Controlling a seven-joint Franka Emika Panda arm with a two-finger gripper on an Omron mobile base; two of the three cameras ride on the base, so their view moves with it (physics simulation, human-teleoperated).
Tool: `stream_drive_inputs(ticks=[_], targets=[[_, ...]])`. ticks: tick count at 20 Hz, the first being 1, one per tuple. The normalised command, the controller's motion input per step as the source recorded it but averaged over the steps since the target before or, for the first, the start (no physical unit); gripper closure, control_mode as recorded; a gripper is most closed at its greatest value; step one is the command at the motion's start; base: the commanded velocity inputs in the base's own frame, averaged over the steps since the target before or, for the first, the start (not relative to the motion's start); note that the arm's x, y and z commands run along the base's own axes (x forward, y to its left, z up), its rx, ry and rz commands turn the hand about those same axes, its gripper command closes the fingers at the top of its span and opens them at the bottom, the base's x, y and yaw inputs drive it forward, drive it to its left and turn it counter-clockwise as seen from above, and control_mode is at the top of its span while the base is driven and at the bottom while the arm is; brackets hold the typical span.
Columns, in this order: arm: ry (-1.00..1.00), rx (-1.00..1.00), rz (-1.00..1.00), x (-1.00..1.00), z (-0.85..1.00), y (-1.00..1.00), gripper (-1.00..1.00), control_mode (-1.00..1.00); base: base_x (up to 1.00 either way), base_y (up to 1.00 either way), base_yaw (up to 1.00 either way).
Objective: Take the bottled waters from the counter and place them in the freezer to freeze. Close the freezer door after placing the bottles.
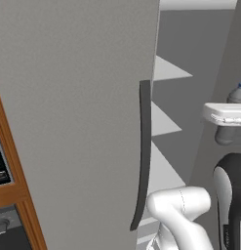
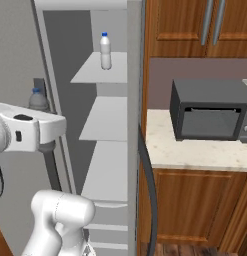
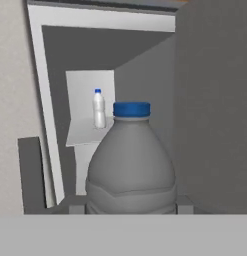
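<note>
My gripper (image 3: 131,206) is shut on the smoky grey bottled water (image 3: 131,165), whose blue cap points up in the hand view. The white hand (image 2: 30,127) holds this bottle (image 2: 38,100) in front of the open freezer (image 2: 102,135), near its left side. At the right edge of the left base view, the same bottle (image 1: 237,93) shows above the hand (image 1: 223,114). The whitish bottle (image 2: 105,51) stands upright on the freezer's upper shelf (image 2: 95,72), and it also shows deep inside in the hand view (image 3: 98,109). The freezer door (image 1: 73,122) stands open on the right, its dark handle (image 1: 144,156) along the near edge.
A dark grey microwave (image 2: 210,115) sits on the beige counter (image 2: 195,155), with wooden cabinets (image 2: 195,27) above and below. The open freezer door's dark handle (image 2: 149,190) juts out right of the freezer. Lower pale shelves (image 2: 107,172) are bare. A wooden frame (image 1: 14,161) borders the other door's left.
</note>
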Motion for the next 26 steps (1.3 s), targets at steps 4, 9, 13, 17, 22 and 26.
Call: stream_drive_inputs(ticks=[4,9,13,17,22,26], targets=[[0.00,0.13,0.01,0.61,0.00,0.00,1.00,-1.00,0.00,0.00,0.00],[0.00,0.02,0.00,0.59,0.20,0.00,1.00,-1.00,0.00,0.00,0.00],[0.00,-0.01,0.15,0.70,0.23,-0.02,1.00,-1.00,0.00,0.00,0.00],[0.00,-0.03,0.16,0.61,0.27,-0.04,1.00,-1.00,0.00,0.00,0.00],[0.00,-0.02,0.07,0.57,0.08,0.00,1.00,-1.00,0.00,0.00,0.00],[-0.01,-0.11,-0.01,0.53,0.00,0.00,1.00,-1.00,0.00,0.00,0.00]])
